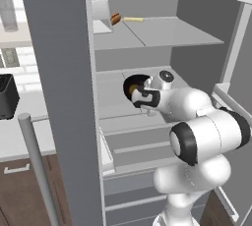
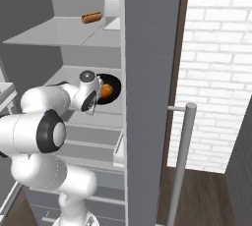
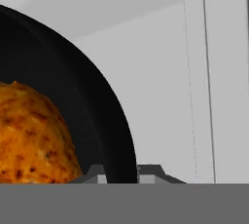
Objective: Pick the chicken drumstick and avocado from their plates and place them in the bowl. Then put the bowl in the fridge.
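Gripper (image 3: 120, 175) pinched the black bowl (image 3: 97, 121) by its rim, one finger on each side of the wall. You held it over the fridge's middle shelf (image 2: 74, 75), the drumstick (image 3: 29, 135) lying inside.

One fridge (image 1: 59, 72) with its two bar handles (image 2: 181, 161); one black bowl (image 2: 112, 83) holding one orange-brown drumstick (image 3: 34, 135); one hot dog (image 2: 91, 17) on the upper shelf (image 2: 59, 31); one black toaster (image 1: 7, 96); one robot arm (image 1: 197, 136).
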